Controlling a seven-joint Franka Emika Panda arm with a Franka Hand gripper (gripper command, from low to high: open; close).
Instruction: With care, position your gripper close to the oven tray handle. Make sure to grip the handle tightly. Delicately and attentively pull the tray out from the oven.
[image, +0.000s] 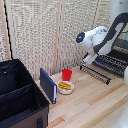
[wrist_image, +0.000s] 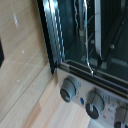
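In the exterior view the oven (image: 122, 49) stands at the right edge, mostly hidden behind my white arm. The tray (image: 113, 64), a dark rack of thin bars, lies flat in front of it. The oven tray handle (image: 95, 74), a long thin black bar, runs along the tray's front edge above the wooden table. My gripper (image: 89, 58) hangs just above the tray and handle, apart from them; its jaws are too small to read. The wrist view shows the oven (wrist_image: 85, 45) front with its glass, wire bars inside and round knobs (wrist_image: 69, 89). No fingers show there.
A big black fabric case (image: 17, 95) fills the exterior view's lower left. A blue flat panel (image: 48, 85) stands beside it. A red cup (image: 66, 74) and a white bowl (image: 65, 88) with yellow food sit near the handle's left end. Reed blinds form the back wall.
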